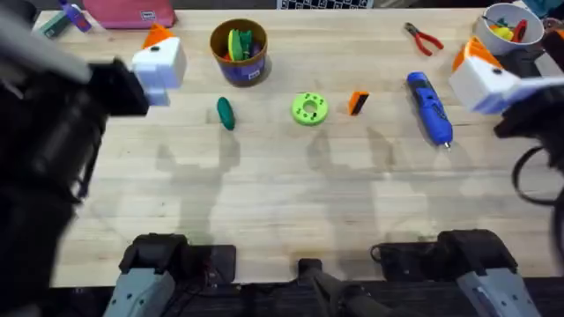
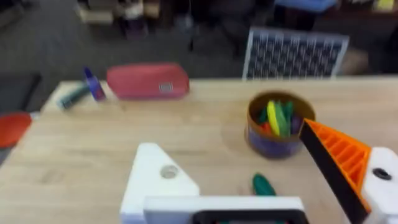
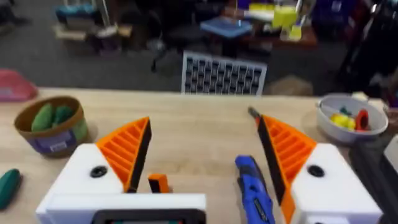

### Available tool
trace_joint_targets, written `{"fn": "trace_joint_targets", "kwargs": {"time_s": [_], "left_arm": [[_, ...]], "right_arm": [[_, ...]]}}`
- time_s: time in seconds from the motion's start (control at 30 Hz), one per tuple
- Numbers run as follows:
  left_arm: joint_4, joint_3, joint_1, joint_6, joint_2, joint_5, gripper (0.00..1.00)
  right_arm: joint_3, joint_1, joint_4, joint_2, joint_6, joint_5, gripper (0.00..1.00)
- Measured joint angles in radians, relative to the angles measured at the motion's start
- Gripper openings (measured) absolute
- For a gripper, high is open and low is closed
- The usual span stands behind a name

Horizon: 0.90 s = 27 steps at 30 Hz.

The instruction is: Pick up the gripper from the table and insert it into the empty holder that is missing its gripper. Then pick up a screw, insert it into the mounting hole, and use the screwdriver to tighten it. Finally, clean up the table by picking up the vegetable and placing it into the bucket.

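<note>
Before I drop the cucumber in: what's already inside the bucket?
The bucket already holds yellow, green and some red toy pieces, lying below its rim. Anything beneath them, and the bucket's floor, is covered.

two black arms with grey-blue base housings at the near edge of the desk (image 1: 282,211). left gripper (image 2: 261,186): white blocky finger mounts on a black bar, one bare with a round hole, the other bearing an orange ribbed wedge pad edged black. right gripper (image 3: 202,162): both white mounts fitted with orange ribbed pads, each with a dark screw hole. black cable looped beside right arm.
</note>
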Motion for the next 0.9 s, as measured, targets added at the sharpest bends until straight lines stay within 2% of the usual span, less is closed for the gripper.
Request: {"fn": "trace_joint_targets", "kwargs": {"time_s": [0.23, 0.43, 0.67, 0.9], "left_arm": [[-0.219, 0.234, 0.000, -0.065, 0.340, 0.000, 0.985], [-0.356, 0.362, 0.000, -0.092, 0.540, 0.034, 0.985], [-0.422, 0.396, 0.000, -0.101, 0.655, 0.080, 0.985], [-0.423, 0.396, 0.000, -0.104, 0.690, 0.130, 0.985]], "right_arm": [[0.298, 0.000, -0.289, 0.335, -0.006, 0.000, 0.993], [0.481, 0.000, -0.494, 0.571, -0.012, 0.000, 0.993], [0.560, 0.000, -0.604, 0.740, -0.012, 0.000, 0.994], [0.560, 0.000, -0.619, 0.797, -0.012, 0.000, 0.994]]}}
